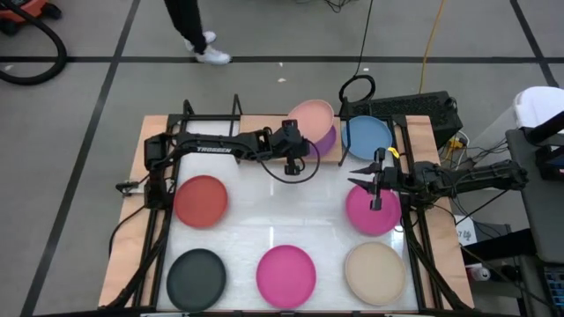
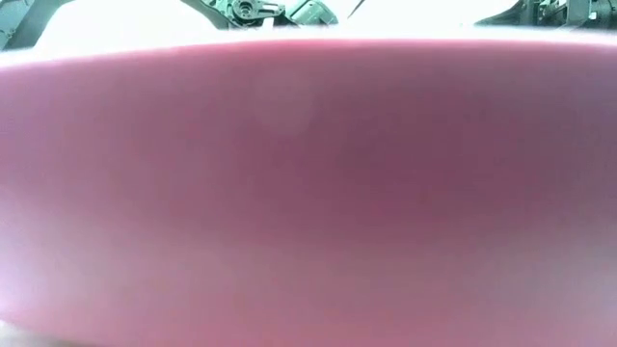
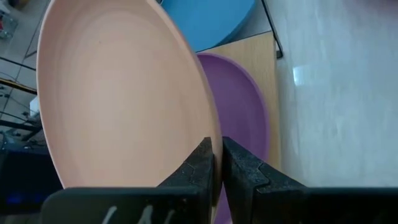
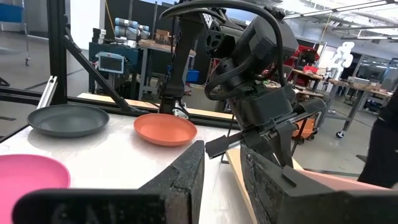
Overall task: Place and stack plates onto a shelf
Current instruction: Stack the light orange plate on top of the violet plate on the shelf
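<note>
Plainly, "TROSSEN" on left arm (image 1: 211, 148)

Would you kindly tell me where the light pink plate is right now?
In the high view, the light pink plate is at the far edge of the table over the shelf, held tilted above the purple plate, left of the blue plate, with the left gripper at its rim.

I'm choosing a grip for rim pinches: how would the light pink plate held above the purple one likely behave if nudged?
The light pink plate looks stiff, holding its shape with the left gripper at its rim. Its smooth surface probably slips easily. Held tilted over the purple plate, it may slide or rock rather than roll.
</note>
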Controlling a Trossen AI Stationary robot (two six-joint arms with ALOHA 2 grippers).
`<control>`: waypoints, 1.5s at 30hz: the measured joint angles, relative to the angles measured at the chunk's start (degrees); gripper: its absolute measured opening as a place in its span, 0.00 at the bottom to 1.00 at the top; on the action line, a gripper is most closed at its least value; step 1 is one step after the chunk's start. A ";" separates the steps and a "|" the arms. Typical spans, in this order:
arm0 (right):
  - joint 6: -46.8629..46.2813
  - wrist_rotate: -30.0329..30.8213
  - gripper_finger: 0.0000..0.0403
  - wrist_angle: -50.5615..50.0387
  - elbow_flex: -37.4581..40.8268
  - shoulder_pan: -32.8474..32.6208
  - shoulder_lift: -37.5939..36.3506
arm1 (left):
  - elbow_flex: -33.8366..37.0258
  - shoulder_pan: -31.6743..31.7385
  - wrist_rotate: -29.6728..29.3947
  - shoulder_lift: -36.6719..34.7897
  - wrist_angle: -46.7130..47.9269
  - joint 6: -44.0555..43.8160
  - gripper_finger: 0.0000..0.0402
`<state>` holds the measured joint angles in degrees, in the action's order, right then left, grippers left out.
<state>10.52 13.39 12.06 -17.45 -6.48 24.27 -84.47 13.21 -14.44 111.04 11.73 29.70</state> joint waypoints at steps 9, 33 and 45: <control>0.00 0.00 0.21 -0.08 0.00 0.00 0.00 | 0.02 0.08 0.02 0.00 0.02 -0.12 0.07; 0.00 0.00 0.21 -0.22 0.02 0.00 0.01 | 0.04 1.29 0.02 0.00 1.84 -2.42 0.20; -0.44 0.00 0.21 -0.38 0.04 0.00 0.15 | 0.04 1.18 2.82 -0.02 1.53 -3.48 0.23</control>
<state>10.08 13.39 11.68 -17.41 -6.48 24.43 -84.42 14.39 -11.62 111.02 13.26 26.23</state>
